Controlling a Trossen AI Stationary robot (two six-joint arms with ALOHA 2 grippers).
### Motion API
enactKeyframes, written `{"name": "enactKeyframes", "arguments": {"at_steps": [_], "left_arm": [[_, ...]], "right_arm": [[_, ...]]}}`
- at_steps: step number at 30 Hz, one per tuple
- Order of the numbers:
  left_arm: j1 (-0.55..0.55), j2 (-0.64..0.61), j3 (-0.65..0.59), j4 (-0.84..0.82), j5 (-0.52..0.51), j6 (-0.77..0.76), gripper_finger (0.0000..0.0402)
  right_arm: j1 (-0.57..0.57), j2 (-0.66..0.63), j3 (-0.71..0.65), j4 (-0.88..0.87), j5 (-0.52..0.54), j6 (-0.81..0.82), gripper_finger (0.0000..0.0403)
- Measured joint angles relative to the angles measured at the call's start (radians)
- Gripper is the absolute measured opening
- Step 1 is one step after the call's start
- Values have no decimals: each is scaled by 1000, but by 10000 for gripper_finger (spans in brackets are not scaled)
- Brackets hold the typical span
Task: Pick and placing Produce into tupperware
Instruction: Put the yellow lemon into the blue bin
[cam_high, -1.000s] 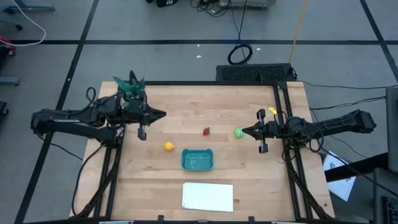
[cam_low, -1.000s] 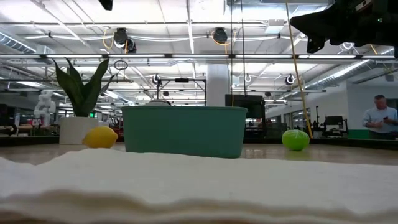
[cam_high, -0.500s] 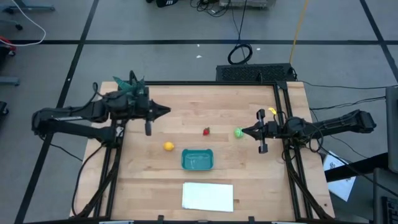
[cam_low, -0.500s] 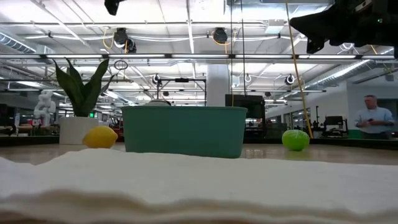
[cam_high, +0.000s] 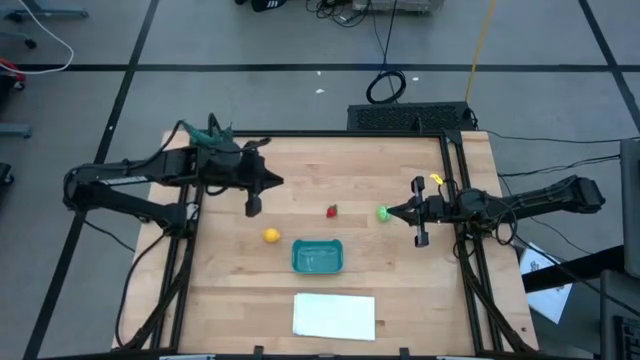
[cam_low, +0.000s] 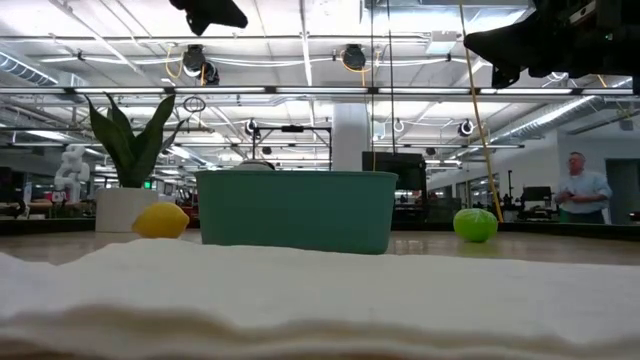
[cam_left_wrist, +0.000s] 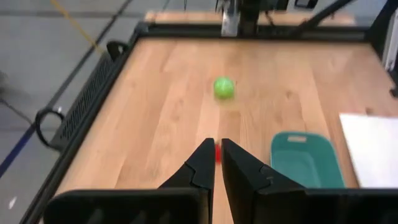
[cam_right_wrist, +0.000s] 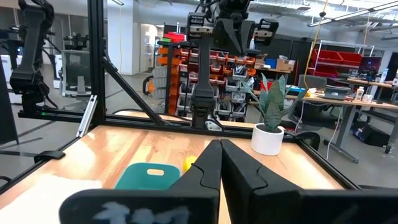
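My left end effector (cam_high: 277, 182), fingers pressed together and empty, hangs above the surface (cam_high: 300, 160) with the red strawberry (cam_high: 332, 211) lying ahead, nearest of the produce.

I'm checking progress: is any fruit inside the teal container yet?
No: in the high view the teal container holds nothing, and the lemon, strawberry and green fruit lie on the table.

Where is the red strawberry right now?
High view: the strawberry lies mid-table, between the lemon and green fruit, just beyond the tupperware.
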Motion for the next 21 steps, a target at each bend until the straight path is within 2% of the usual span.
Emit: {"name": "enactKeyframes", "arguments": {"at_steps": [11,21], "left_arm": [[12,114,158,-265,13,88,33],[66,156,189,-400,77,77,33]], "right_arm": [[0,0,0,0,0,0,0],[0,0,0,1,0,0,0]]}}
